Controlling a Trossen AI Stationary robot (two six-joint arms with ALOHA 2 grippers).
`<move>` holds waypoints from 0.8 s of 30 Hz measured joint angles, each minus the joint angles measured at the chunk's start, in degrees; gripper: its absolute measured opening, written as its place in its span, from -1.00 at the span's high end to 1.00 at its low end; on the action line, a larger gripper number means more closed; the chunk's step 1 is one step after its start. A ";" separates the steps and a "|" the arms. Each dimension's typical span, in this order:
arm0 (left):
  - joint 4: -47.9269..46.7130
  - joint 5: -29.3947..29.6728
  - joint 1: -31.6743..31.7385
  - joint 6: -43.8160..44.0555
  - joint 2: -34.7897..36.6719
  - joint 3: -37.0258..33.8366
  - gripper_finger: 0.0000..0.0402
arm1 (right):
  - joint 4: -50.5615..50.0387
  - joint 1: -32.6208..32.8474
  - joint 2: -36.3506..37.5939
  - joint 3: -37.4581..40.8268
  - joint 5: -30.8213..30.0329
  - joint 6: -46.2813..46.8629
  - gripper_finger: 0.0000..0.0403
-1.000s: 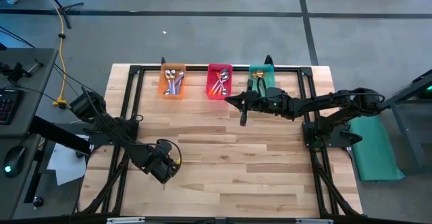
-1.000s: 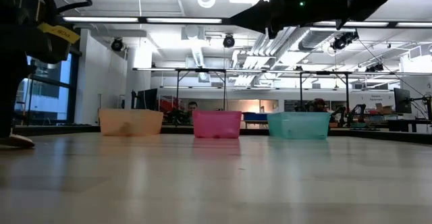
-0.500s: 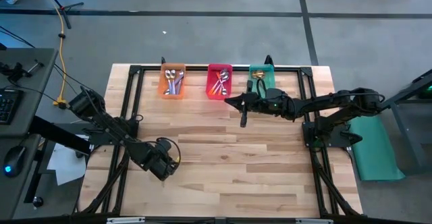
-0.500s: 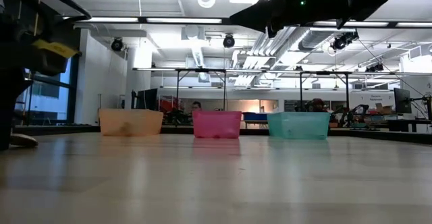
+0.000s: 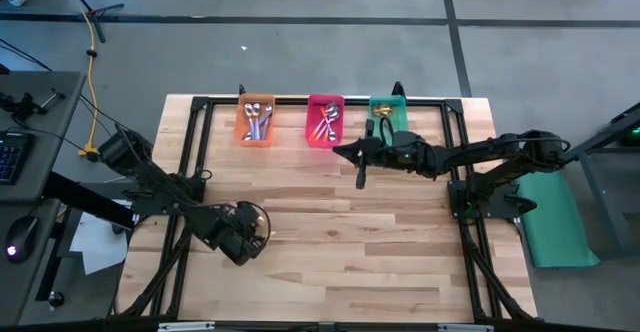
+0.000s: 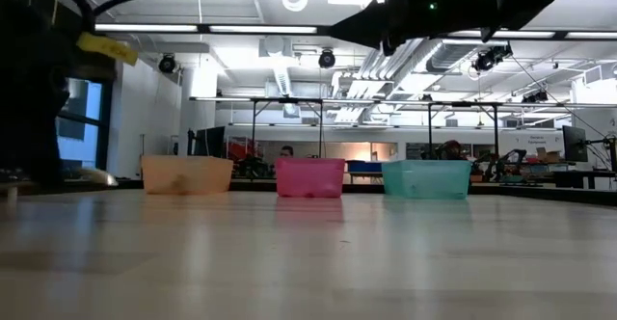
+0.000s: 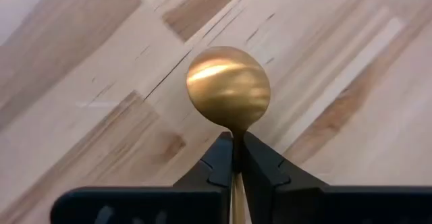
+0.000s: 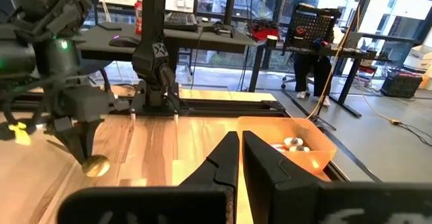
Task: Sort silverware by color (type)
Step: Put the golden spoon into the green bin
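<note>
Now, left end effector [image 7: 234, 158] clamped on gold spoon [image 7: 228, 87] low over worktop [image 5: 380, 242], well away from green bin [image 5: 388, 113], right end effector [image 8: 237, 158] closed, empty, beside green bin.

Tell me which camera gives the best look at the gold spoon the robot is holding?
The left wrist view: the gold spoon fills the middle, its neck pinched in the shut left gripper. The right wrist view shows it small and far off. The high view shows only a glimpse beside that gripper. The low view shows a pale shape at its left edge, hard to identify.
</note>
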State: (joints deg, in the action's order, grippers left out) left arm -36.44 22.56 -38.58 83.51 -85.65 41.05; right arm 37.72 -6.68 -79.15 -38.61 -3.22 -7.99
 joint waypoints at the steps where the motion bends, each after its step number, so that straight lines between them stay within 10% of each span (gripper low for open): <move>1: 0.50 0.72 0.13 -0.89 0.24 -0.04 0.95 | -0.29 0.00 0.00 0.00 0.00 -0.02 0.98; 13: 44.53 4.67 6.41 -18.78 4.20 -16.48 0.98 | -5.55 0.73 0.00 0.05 -0.26 1.70 0.98; 24: 82.31 -4.91 20.85 -46.85 4.24 -24.30 0.99 | -7.89 8.89 -5.39 0.15 -0.04 5.09 0.98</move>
State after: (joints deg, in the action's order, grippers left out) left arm 45.87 17.65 -17.73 36.66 -81.41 16.74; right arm 29.83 2.21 -84.55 -38.46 -3.26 -2.90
